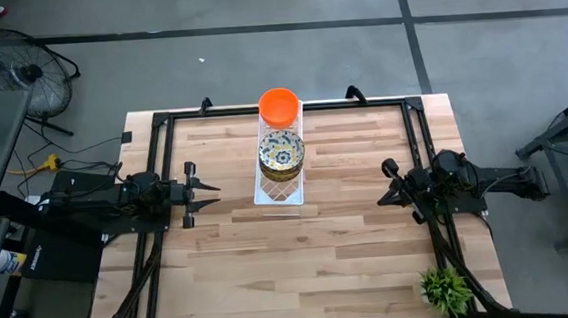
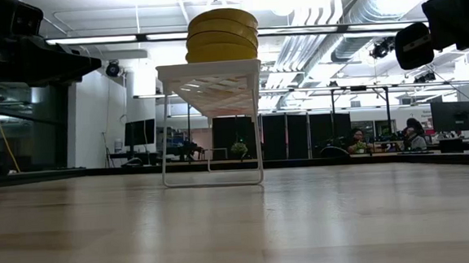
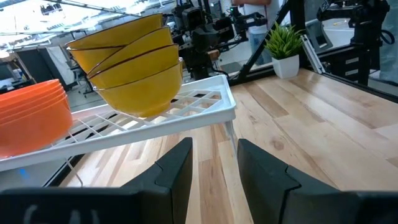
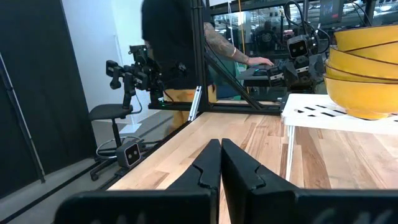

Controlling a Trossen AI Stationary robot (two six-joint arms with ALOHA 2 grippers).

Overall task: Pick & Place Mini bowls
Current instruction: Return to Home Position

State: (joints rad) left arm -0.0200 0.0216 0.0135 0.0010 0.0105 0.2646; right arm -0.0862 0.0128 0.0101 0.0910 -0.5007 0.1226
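Two stacks on the shelf, both grippers apart from it

The orange bowls (image 1: 278, 104) sit stacked at the far end of the white lattice shelf (image 1: 278, 191); the patterned bowls (image 1: 281, 151) sit stacked at its middle, just beside them; the left gripper (image 1: 206, 192) hovers left of the shelf, fingers spread, holding nothing; the right gripper (image 1: 383, 199) hangs well to its right, fingers pressed together, empty; a small plant (image 1: 445, 288) stands at the near right corner of the table (image 1: 322, 267)

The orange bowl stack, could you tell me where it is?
High view: the orange stack sits centrally at the far end of the white shelf, behind the patterned stack.
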